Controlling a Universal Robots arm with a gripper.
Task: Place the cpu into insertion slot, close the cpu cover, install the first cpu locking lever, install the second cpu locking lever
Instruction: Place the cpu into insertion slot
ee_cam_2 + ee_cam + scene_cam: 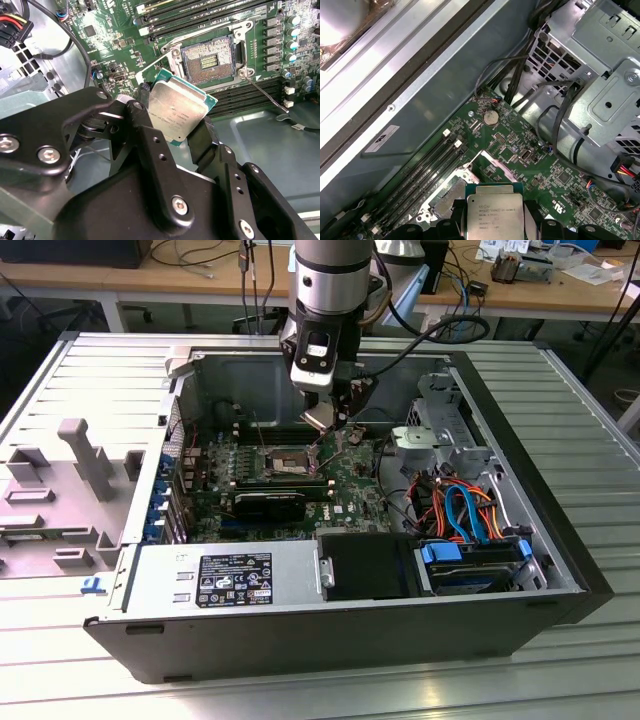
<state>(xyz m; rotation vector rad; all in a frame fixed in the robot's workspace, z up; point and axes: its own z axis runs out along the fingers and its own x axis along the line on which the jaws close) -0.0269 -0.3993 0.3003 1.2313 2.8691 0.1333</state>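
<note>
— What's in your gripper (174, 120)?
— My black fingers (202, 140) are clamped on the cpu (180, 107), a flat square with a matte silvery-grey top. It is off the green board (120, 25), near the dark-centred, silver-rimmed insertion slot (207, 62).

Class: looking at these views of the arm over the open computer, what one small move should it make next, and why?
Probably carry the cpu sideways until it sits squarely above the insertion slot. The pincer is shut on the chip's edges, holding it in the air beside the slot, not over it, and the slot's dark centre lies uncovered.
</note>
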